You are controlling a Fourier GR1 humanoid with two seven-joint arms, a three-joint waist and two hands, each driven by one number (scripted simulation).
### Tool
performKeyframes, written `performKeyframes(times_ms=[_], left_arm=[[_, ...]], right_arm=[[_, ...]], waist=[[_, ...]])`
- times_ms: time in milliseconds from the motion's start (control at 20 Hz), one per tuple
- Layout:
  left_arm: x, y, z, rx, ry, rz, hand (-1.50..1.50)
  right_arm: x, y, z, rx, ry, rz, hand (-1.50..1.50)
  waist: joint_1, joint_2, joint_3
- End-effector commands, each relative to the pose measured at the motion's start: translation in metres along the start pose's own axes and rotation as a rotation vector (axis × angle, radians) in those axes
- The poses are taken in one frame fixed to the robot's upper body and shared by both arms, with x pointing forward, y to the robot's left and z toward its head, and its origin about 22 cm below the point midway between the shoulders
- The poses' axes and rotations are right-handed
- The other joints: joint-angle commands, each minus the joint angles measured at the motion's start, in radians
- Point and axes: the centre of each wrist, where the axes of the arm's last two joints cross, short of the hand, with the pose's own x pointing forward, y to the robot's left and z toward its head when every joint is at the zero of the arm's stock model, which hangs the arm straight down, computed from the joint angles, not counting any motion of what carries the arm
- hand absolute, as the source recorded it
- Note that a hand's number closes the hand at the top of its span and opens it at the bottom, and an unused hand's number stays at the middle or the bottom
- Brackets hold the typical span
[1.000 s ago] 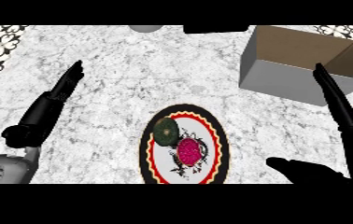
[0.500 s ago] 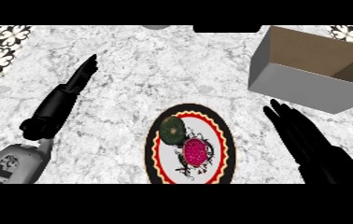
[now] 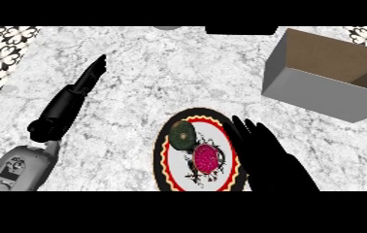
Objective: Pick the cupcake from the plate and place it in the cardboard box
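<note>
Two round things sit on the plate (image 3: 166,149): a dark green one (image 3: 182,133) toward its 11 o'clock and a magenta-topped one (image 3: 206,156) near its centre. I take the magenta one for the cupcake, though I cannot be sure which it is. Either way it is still on the plate and I hold nothing.

My right hand (image 3: 269,159) is now over the plate's 3 o'clock rim, fingers straight and spread, tips pointing toward 11 o'clock, just beside the cupcake. Whether any finger touches it I cannot tell.

That is the change. A second ago this hand was well off toward the 4 o'clock corner of the view, away from the plate; half a second ago it was between the plate and the box, fingers extended. It has swung in toward the plate, so I judge the reach nearly done and the closing of fingers round the cupcake the step in hand.

The cardboard box (image 3: 319,79) stands open at 2 o'clock from the plate, well apart; it sits lower and farther right in the view than before, as the whole view has shifted.

My left hand (image 3: 75,93) lies at 9 o'clock, fingers straight, held above the marble counter (image 3: 179,72).
</note>
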Motion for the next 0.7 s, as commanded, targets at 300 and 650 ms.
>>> performKeyframes(times_ms=[300,650], left_arm=[[-0.006,0.009,0.005,0.009,0.017,-0.01,0.0],[-0.009,0.008,0.004,0.015,0.008,0.001,0.0]], right_arm=[[0.063,0.025,-0.027,0.118,0.203,0.086,-1.5],[0.085,0.053,-0.052,0.122,0.262,0.15,-1.5]], waist=[[-0.01,-0.003,0.003],[-0.017,0.0,0.004]])
